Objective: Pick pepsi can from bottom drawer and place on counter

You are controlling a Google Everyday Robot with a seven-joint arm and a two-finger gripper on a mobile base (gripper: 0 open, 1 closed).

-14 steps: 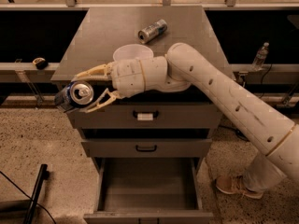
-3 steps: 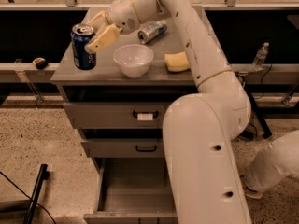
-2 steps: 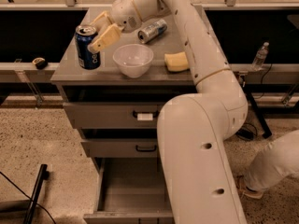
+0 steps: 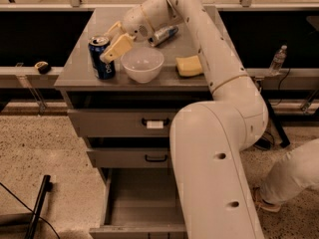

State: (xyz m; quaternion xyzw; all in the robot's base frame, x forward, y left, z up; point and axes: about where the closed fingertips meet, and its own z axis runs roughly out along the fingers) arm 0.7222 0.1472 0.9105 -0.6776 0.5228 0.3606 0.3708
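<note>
The pepsi can (image 4: 101, 59), dark blue with a silver top, stands upright at the front left of the counter (image 4: 79, 76). My gripper (image 4: 112, 38) reaches in from the right with its beige fingers (image 4: 117, 47) around the can's upper part, one in front and one behind, opening to let it go. The bottom drawer (image 4: 144, 203) stands pulled open below, its grey inside bare. My white arm fills the right of the view and hides part of the cabinet.
A white bowl (image 4: 142, 63) sits just right of the can. A yellow sponge (image 4: 188, 65) lies further right. A silver-and-blue can (image 4: 163, 35) lies on its side behind the bowl. Two upper drawers (image 4: 119, 123) are shut. A water bottle (image 4: 277, 59) stands on the right ledge.
The pepsi can, lifted from below the counter edge earlier, now sits on the counter; in the last second it shifted a little right and toward the front edge with the gripper.
</note>
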